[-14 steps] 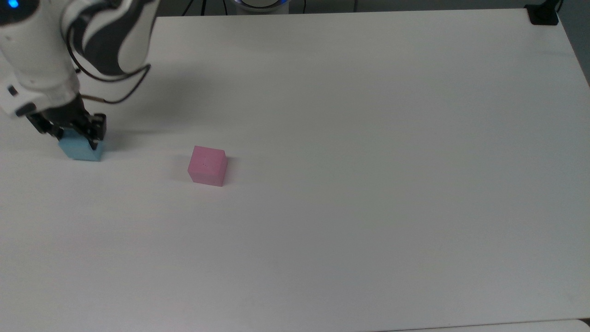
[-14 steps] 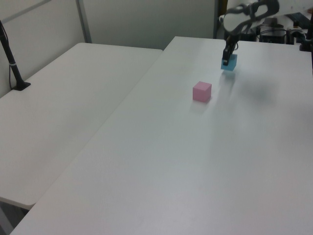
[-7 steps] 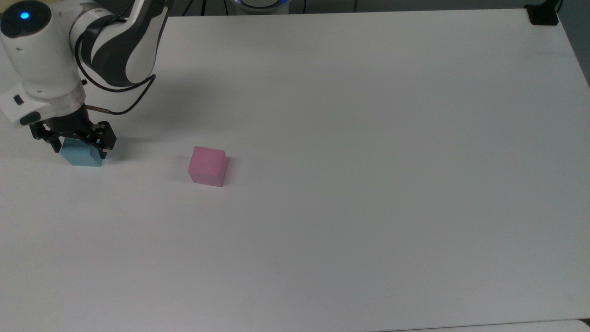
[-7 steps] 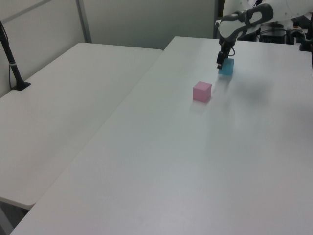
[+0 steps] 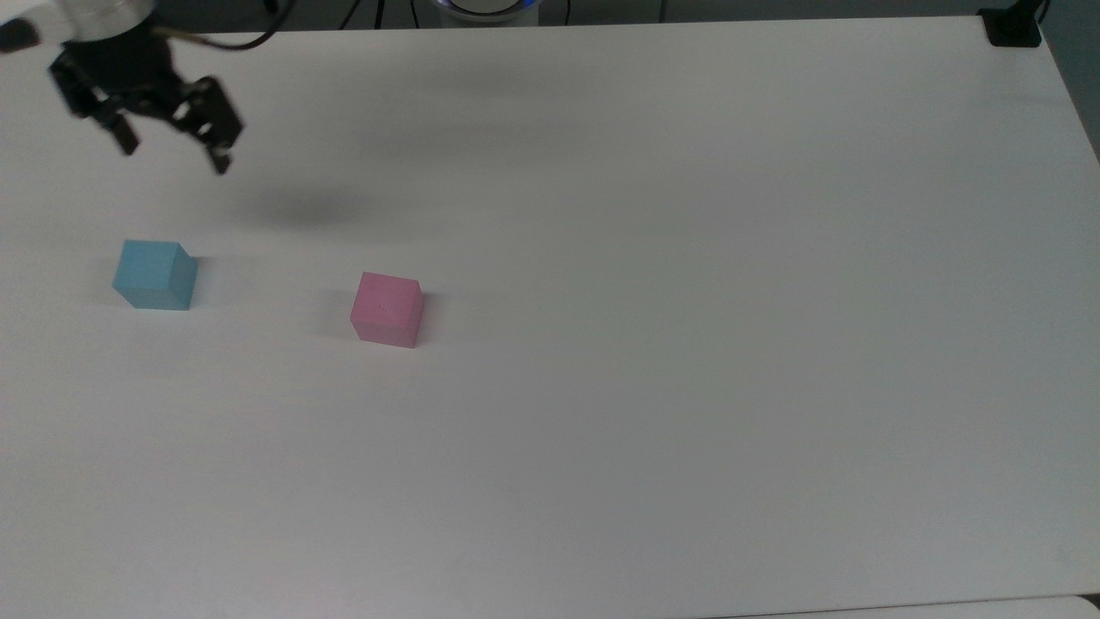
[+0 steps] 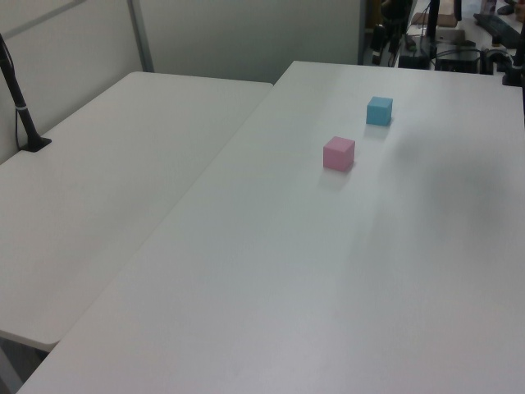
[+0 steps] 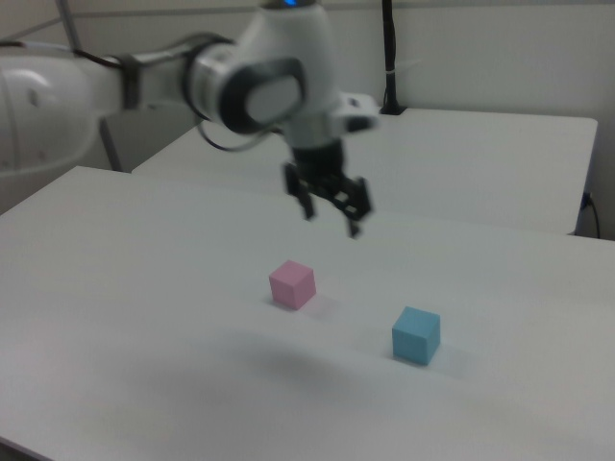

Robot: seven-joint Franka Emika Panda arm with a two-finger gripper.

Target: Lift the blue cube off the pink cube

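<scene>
The blue cube [image 5: 155,275] [image 6: 379,111] [image 7: 416,335] rests alone on the white table [image 5: 653,258], near the top view's left edge. The pink cube [image 5: 387,309] [image 6: 339,153] [image 7: 292,284] sits on the table to its right in the top view, a gap of bare table between them. My gripper [image 5: 174,153] [image 7: 332,220] hangs in the air well above the table, open with nothing between its fingers, above and behind the blue cube in the top view.
A second white table [image 6: 107,189] adjoins on the left view's left, with a black post [image 6: 20,107] standing on it. A black clamp [image 5: 1012,26] grips the far right corner in the top view. Cables and equipment [image 6: 459,41] lie behind the table.
My gripper let go of the blue cube and rose away from it, upward in the top view. The blue cube stayed on the table; the pink cube did not move.
</scene>
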